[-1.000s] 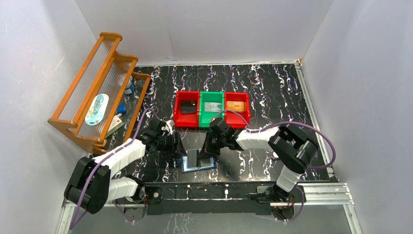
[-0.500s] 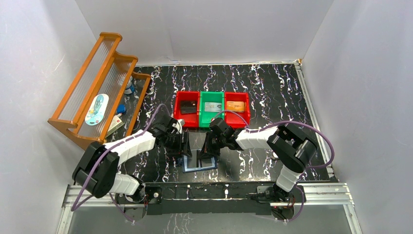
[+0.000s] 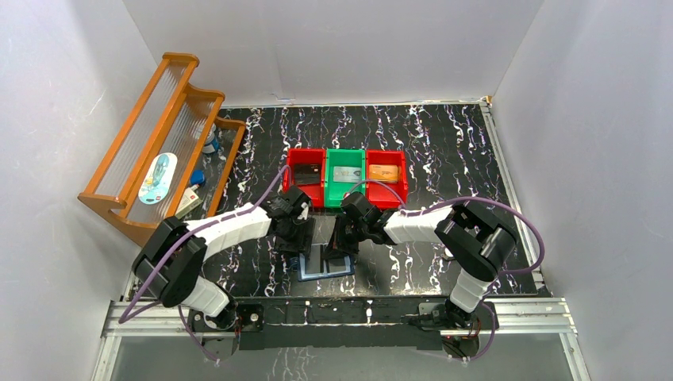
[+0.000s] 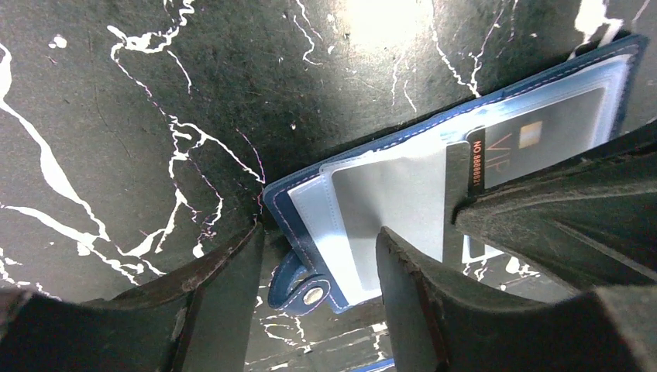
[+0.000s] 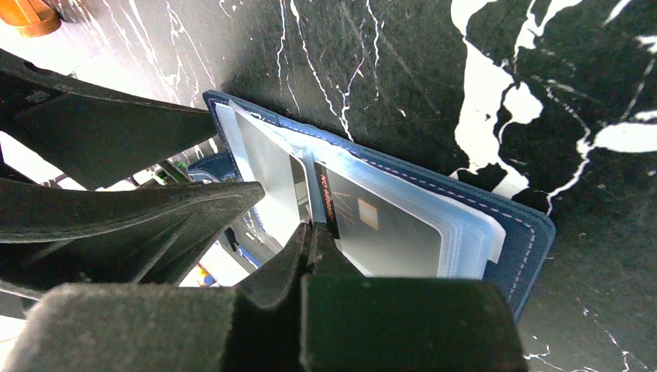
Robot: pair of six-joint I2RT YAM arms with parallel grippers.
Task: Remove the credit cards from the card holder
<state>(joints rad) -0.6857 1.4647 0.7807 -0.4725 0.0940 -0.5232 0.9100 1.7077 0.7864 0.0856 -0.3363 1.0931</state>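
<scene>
Two grippers crowd the open navy card holder point(image 3: 325, 268), which lies on the black marbled table point(image 3: 444, 143) just on the arm-base side of the green bin point(image 3: 346, 152). The left gripper point(image 3: 301, 242) and right gripper point(image 3: 341, 246) flank it.

From the left wrist: the left gripper point(image 4: 321, 232) stands spread, one finger point(image 4: 418, 302) over the holder's clear sleeve point(image 4: 387, 186), the other beside the holder's corner.

From the right wrist: the right gripper point(image 5: 314, 231), pressed together, pinches the edge of the holder's clear sleeve.

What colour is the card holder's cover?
The card holder is navy blue, clearest in left wrist view.
</scene>
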